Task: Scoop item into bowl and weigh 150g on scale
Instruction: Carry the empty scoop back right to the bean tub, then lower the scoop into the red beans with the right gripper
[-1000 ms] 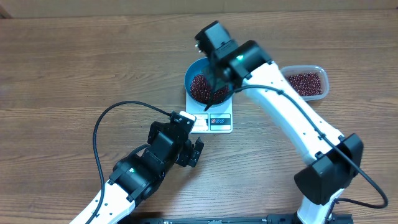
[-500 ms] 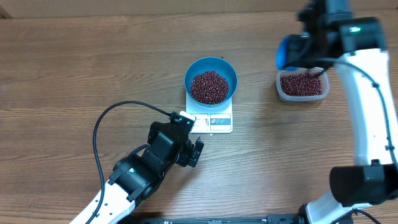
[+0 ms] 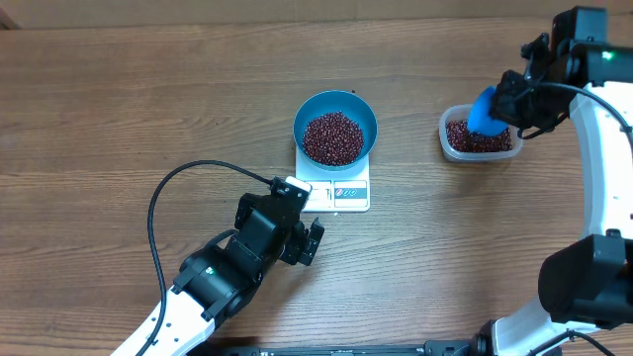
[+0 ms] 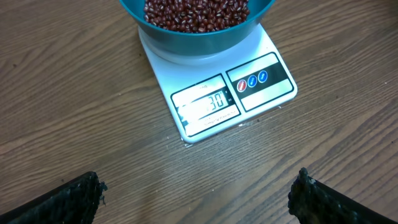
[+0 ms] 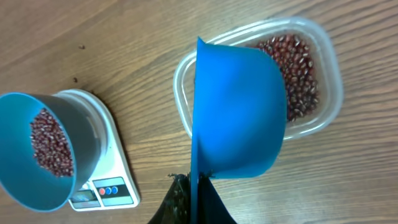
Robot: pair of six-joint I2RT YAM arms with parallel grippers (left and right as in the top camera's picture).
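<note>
The bowl (image 3: pixel 368 119) of beans (image 3: pixel 334 137) sits on the scale (image 3: pixel 348 194). Off at the bowl's 3 o'clock, the right gripper (image 5: pixel 191 196) is clamped tight on a blue scoop (image 3: pixel 484 111) over the tub (image 3: pixel 450 146). At the scale's 7 o'clock, the left gripper (image 4: pixel 198 190) gapes wide, holding nothing.

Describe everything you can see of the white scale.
The scale is a small, oblong, white body that looks like plastic, lying flat on the wooden table. Its front strip carries a display whose digits end in 30, and a dark panel with one red and two blue round marks. The blue bowl of beans sits on its platform, covering most of it.
</note>
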